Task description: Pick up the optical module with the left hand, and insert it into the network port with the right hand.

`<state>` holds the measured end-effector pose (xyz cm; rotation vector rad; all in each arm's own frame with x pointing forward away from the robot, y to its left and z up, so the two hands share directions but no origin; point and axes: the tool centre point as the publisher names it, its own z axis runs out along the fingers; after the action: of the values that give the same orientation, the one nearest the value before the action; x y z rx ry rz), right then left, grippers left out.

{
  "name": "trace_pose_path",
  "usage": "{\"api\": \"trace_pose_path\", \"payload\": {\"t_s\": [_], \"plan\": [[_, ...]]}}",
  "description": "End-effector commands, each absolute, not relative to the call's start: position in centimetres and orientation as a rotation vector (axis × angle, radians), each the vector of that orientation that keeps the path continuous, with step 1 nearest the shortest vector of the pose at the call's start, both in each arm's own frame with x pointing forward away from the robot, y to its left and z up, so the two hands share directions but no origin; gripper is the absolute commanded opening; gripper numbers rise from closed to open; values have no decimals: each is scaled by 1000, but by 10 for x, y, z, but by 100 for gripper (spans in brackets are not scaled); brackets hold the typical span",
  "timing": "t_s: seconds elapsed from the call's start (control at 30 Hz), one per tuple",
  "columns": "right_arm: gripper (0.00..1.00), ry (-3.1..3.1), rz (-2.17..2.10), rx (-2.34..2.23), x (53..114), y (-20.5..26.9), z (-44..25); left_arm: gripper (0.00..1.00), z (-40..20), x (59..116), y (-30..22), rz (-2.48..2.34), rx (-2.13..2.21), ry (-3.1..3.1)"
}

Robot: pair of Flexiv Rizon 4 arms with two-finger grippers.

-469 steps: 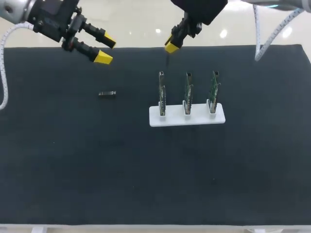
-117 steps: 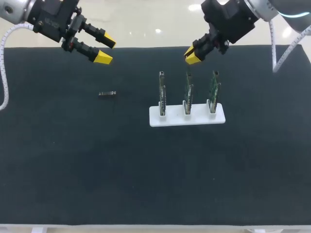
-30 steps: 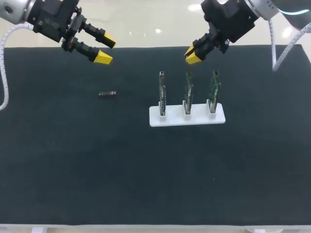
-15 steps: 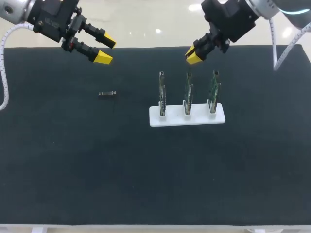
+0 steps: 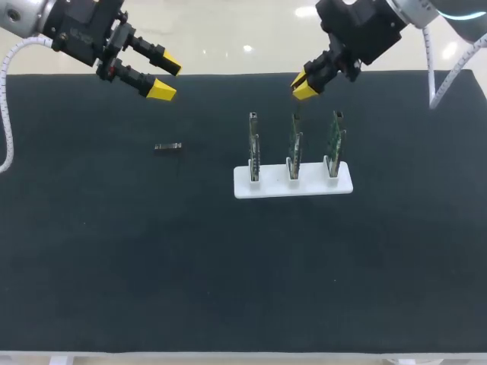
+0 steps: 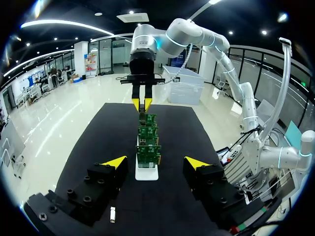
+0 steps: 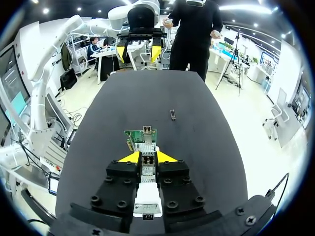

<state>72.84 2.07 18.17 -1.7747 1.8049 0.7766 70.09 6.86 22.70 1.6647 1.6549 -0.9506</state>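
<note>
Circuit boards [image 5: 293, 144], three in a row, stand upright in a white holder [image 5: 293, 186] right of the middle of the black-topped table [image 5: 228, 266]. Each board sits in its own slot, and the right wrist view shows a small metal network port [image 7: 146, 130] at the upper end of one board. A little farther back and well to the left, the optical module [image 5: 167, 147] lies flat on the table by itself, touching nothing. Beyond it, over the far left edge, the left gripper [image 5: 167, 79] hangs in the air with its claw spread wide and holding nothing; in its own wrist view the module lies on the table below and between the fingers. At the far edge on the right, the right gripper [image 5: 303, 86] hovers just behind and above the middle board. Its yellow tips are drawn close with only a narrow gap, and they pinch another small module.
</note>
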Motion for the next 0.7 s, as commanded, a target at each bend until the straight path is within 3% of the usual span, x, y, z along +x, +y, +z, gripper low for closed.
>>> {"api": "trace_pose_path", "payload": {"t_s": [0.03, 0.7], "plan": [[0, 1797, 783, -1772, 730, 23, 179, 100, 227, 702, 68, -950, 1667, 1658], [0, 1803, 782, -1771, 729, 26, 182, 100, 227, 702, 68, -950, 1667, 1658]]}}
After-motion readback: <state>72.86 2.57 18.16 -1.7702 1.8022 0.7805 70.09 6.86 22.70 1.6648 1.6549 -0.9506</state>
